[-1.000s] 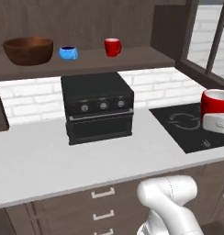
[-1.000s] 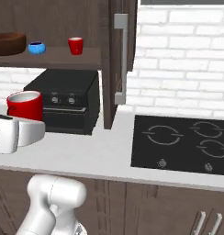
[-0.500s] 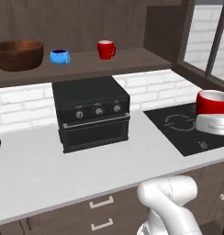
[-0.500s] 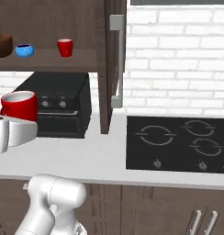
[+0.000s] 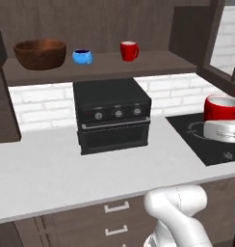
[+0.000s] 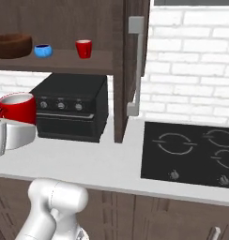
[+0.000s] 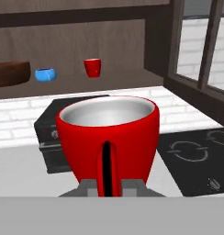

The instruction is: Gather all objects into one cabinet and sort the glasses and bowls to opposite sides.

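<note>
Your white two-finger gripper (image 5: 224, 129) is level, clamped on a glossy red mug with a white interior (image 7: 108, 142), held upright to the left of the black cooktop (image 6: 191, 150). On the dark-brown cabinet shelf (image 5: 153, 61) sit the wide brown wooden bowl (image 5: 40, 53), squat blue cup (image 5: 82, 56) and second red mug (image 5: 129, 50).

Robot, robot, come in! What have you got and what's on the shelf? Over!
Gripper shut on red mug, held upright. Bowl, blue cup, other mug on cabinet shelf. Door open; oven below shelf.
</note>
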